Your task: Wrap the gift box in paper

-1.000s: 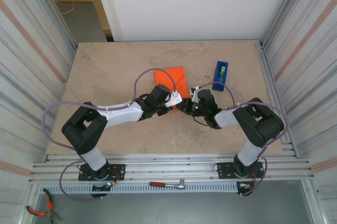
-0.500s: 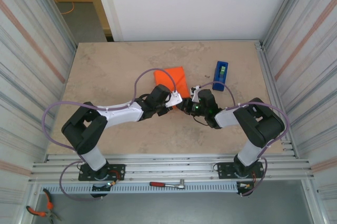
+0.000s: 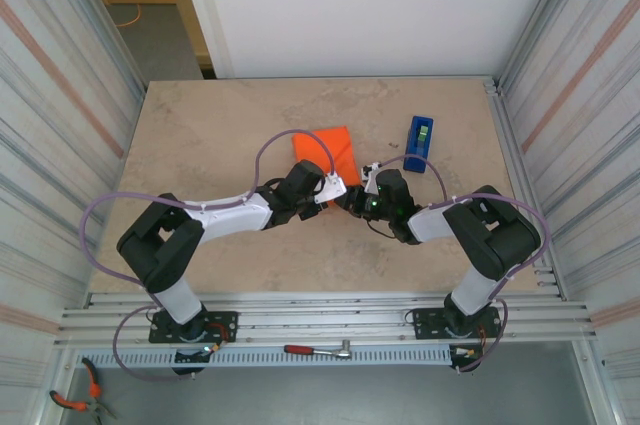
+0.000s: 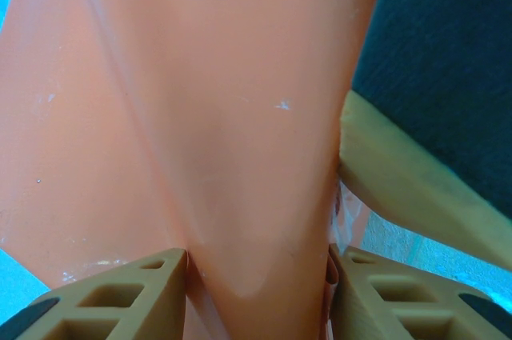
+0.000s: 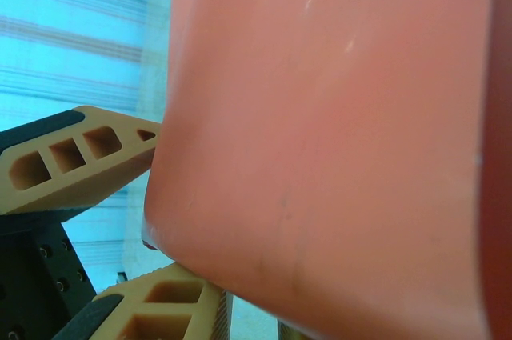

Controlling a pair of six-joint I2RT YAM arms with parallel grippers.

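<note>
Staying unmoved since before: the paper [image 3: 326,150]

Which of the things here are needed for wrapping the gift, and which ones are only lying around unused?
For the job: orange paper, folded into a packet; blue tape dispenser, probably for sealing it.
Lying about: red-handled ratchet wrench and orange-handled pliers, both off the table, by the arm bases.
</note>
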